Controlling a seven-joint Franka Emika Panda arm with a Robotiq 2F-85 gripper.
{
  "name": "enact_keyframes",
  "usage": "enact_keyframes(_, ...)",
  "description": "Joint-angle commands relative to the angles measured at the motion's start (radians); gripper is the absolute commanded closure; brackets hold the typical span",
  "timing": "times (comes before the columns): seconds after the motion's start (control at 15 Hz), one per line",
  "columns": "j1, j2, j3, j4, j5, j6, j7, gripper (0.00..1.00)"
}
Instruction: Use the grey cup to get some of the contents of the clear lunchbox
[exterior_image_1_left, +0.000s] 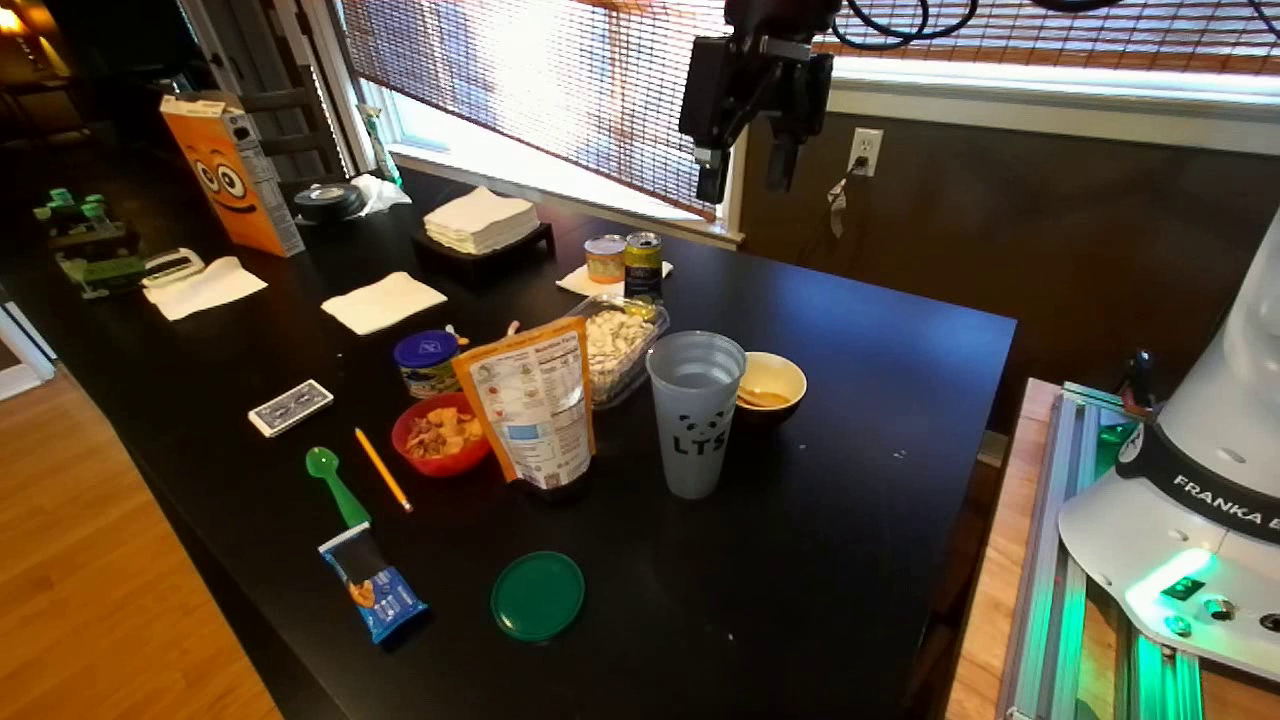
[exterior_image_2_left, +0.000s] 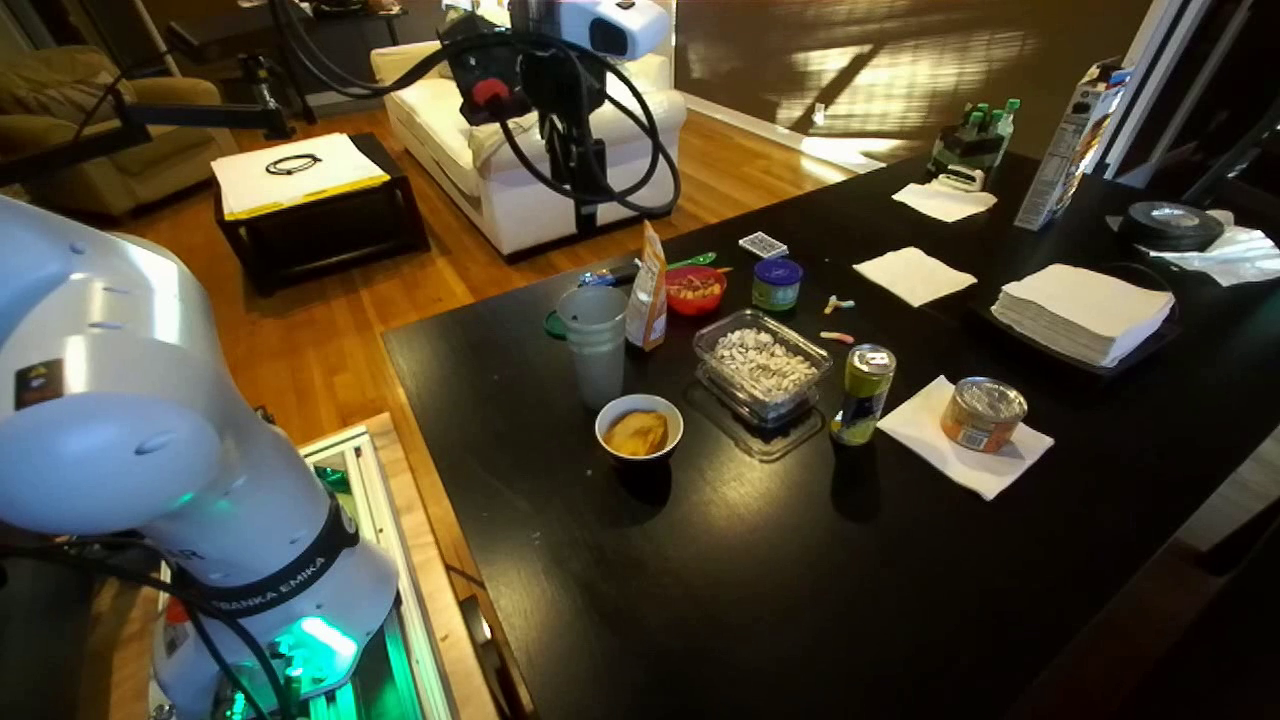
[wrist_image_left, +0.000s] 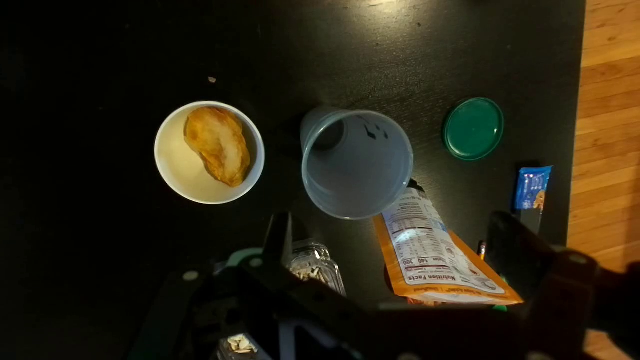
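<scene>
The grey cup (exterior_image_1_left: 692, 440) stands upright on the black table, with a panda face and letters on its side. It also shows in an exterior view (exterior_image_2_left: 598, 365) and the wrist view (wrist_image_left: 357, 170), where its inside looks empty. The clear lunchbox (exterior_image_2_left: 730, 388), open and filled with pale flat pieces, sits behind the cup and snack bag in an exterior view (exterior_image_1_left: 660, 325). In the wrist view a finger partly hides the lunchbox (wrist_image_left: 336, 277). My gripper (exterior_image_1_left: 746, 180) is high above the table, fingers apart, with nothing between them. It also spans the wrist view (wrist_image_left: 392, 225), above the objects.
An orange snack bag (exterior_image_1_left: 535, 410) stands close to the cup. A bowl (wrist_image_left: 175, 162) holding a yellow-brown piece is on the cup's other side. A can (exterior_image_2_left: 862, 395) stands near the lunchbox. A red bowl (exterior_image_1_left: 440, 465), green lid (exterior_image_1_left: 538, 597) and blue wrapper (exterior_image_1_left: 385, 595) lie around.
</scene>
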Motion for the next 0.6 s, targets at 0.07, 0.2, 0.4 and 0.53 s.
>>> enact_keyframes(0.07, -0.005, 0.000, 0.004, 0.002, 0.002, -0.003, -0.002, 0.00)
enact_keyframes(0.2, -0.005, 0.000, 0.004, 0.002, 0.002, -0.003, -0.002, 0.00)
enact_keyframes(0.4, -0.005, 0.000, 0.004, 0.002, 0.002, -0.003, -0.002, 0.00)
enact_keyframes(0.53, -0.002, 0.037, 0.004, 0.010, 0.031, 0.019, 0.020, 0.00)
